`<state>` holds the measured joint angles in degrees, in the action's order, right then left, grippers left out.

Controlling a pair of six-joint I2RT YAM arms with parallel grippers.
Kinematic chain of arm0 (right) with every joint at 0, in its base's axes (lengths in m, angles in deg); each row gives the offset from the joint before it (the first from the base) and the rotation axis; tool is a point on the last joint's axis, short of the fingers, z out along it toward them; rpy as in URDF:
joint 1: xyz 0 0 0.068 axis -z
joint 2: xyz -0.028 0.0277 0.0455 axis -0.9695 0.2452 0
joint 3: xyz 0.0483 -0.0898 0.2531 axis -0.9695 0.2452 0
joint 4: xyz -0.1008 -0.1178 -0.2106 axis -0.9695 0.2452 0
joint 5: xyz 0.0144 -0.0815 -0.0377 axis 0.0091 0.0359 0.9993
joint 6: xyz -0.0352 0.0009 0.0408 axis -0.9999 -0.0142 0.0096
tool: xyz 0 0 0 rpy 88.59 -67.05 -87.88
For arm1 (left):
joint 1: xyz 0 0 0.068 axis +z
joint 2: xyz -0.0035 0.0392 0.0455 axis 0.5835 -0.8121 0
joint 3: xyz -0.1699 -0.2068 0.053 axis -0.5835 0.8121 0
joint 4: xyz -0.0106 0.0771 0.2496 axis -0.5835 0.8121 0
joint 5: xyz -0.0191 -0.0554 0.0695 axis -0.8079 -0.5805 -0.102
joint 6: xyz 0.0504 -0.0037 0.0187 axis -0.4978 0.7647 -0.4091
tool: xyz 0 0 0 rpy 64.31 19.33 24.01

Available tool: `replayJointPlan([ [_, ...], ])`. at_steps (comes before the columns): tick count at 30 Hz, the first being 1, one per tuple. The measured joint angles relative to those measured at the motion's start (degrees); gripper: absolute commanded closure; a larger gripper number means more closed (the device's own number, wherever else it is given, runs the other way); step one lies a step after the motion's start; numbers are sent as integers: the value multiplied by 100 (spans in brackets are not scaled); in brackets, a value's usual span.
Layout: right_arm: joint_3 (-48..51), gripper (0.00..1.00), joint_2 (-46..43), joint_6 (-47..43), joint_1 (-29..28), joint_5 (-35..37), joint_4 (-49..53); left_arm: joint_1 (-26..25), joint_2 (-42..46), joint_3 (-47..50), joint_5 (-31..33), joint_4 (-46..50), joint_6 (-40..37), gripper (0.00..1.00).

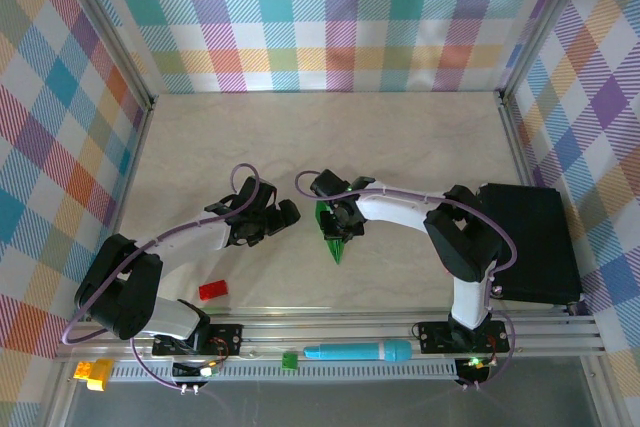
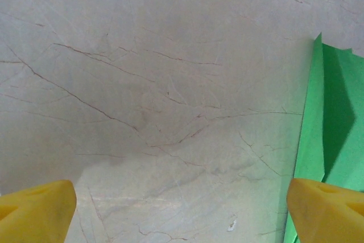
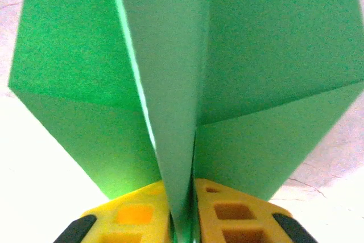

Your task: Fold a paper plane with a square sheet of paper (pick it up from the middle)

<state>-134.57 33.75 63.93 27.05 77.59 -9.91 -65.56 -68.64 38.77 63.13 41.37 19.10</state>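
Two yellow fingers (image 3: 227, 211) of your right gripper (image 3: 181, 197) are pinching the paper plane (image 3: 170, 83) by its centre ridge near the middle of the table (image 1: 400, 137). Your left gripper (image 2: 181, 206) is hovering just beside it, spread wide.

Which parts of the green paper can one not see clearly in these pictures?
- Top view: the right pincer covers the far end of the paper plane.
- Right wrist view: the top edge cuts the plane off.
- Left wrist view: the right edge cuts it off.
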Motion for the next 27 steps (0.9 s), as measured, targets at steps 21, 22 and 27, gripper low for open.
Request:
replayJointPlan([
  [21,-348,88,37,114,-9,354,319,0,24,-76,184,313,-42,0],
  [22,-382,87,87,116,-9,343,321,0,24,-79,181,313,-57,0],
  [27,-396,84,238,114,-9,280,413,0,20,-114,181,315,-101,0],
])
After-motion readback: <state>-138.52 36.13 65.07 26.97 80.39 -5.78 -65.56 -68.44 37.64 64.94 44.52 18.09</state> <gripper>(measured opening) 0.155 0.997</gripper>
